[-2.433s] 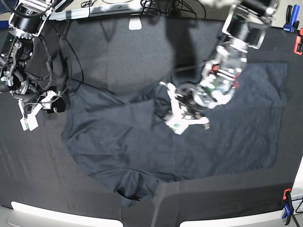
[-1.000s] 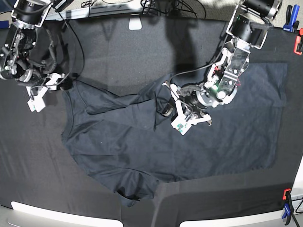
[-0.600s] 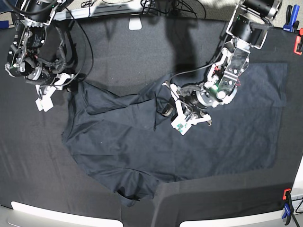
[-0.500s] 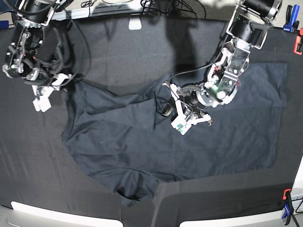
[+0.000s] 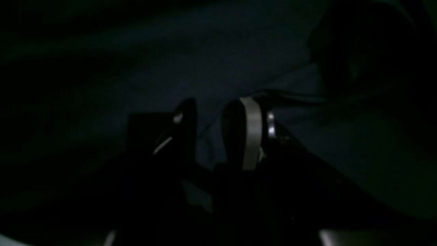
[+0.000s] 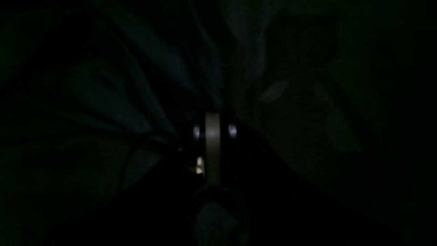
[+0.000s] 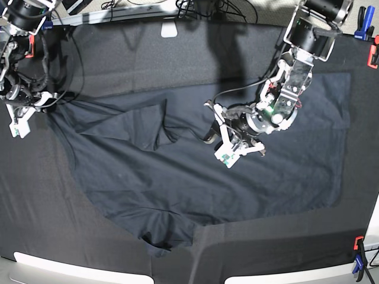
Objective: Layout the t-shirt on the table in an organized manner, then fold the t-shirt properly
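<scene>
The t-shirt is lying spread across the middle of the desk, reaching from the far left of the base view almost to the right edge. The right pincer is sitting at the shirt's upper-left corner, jaws brought together on the fabric edge there; the wrist view is showing cloth bunching in tight folds up to the closed tips, so it is clamped on the t-shirt. The left pincer is hovering above the shirt's middle, jaws standing a little apart with dark-blue cloth showing in the gap – whether cloth is actually pinched between them, cannot tell.

Around it: a blue clamp with a red one at the lower-right desk edge, another blue clamp and a red clamp at the upper right, cables trailing along the back edge, a small pale patch on the black cloth near the back. A thin cable from the left arm is hanging over the shirt.

The shirt is looking dark slate-blue, mostly flat on its right half – a folded-over flap is lying just left of centre, and a rumpled sleeve is sticking out at the lower edge.
</scene>
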